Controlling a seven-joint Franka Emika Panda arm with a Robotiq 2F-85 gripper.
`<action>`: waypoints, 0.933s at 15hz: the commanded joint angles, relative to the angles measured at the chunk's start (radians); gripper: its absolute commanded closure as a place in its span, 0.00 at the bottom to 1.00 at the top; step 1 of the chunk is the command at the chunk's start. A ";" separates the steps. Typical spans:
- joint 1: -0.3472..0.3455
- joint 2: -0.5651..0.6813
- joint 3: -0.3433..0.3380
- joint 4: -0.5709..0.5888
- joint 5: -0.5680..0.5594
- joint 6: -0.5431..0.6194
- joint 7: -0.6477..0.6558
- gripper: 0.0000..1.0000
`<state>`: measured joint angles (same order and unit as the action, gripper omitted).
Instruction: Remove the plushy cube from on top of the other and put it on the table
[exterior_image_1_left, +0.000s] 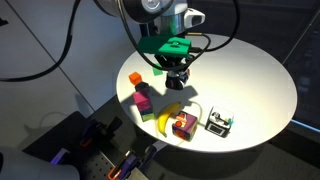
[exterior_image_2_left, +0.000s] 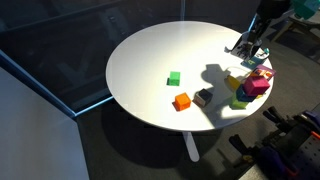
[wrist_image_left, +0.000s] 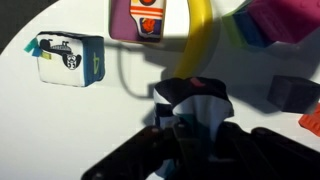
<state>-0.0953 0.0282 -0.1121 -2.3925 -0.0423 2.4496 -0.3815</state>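
Item: soft fabric cube with white and black faces and teal-green edges (exterior_image_1_left: 220, 123), the plushy cube of the task.
Where it stands: on the large round white tabletop (exterior_image_1_left: 250, 80), near the rim at about five o'clock on the disc in an exterior view. It is upright, with only the table under it.
Neighbour: soft cube with magenta top (exterior_image_1_left: 183, 125), yellow edges and a red side, at the plushy cube's nine o'clock in that view. The two are just beside each other and not stacked.
Gripper: black two-finger gripper (exterior_image_1_left: 178, 72), over the table at the plushy cube's eleven o'clock and well apart from it. In the wrist view the plushy cube lies at its ten o'clock.
Jaws: partly closed, a black-and-white cloth item held between them.
Other stock: yellow curved piece (exterior_image_1_left: 165, 118) just beside the magenta-topped cube; small purple-magenta stacked blocks (exterior_image_1_left: 142, 100); small green block (exterior_image_2_left: 174, 78); small orange block (exterior_image_2_left: 181, 101); small black block (exterior_image_2_left: 203, 96).
Task standing: by my reckoning the lift-off is not done, since the cube sits on the table.
Handling: likely light and squashy, with a cloth skin that gives good bite and nothing to break. It would probably give under pressure and spring back.
Where to hold: across two opposite flat sides at mid-height, jaws opened wider than the cube and closed gently. Corners and seams look like poor purchase.
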 joint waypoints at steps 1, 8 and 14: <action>0.012 0.091 0.022 0.046 -0.020 0.025 0.068 0.92; 0.013 0.226 0.042 0.090 -0.015 0.076 0.095 0.92; 0.021 0.320 0.061 0.169 -0.010 0.090 0.136 0.92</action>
<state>-0.0774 0.2989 -0.0629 -2.2829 -0.0442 2.5324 -0.2949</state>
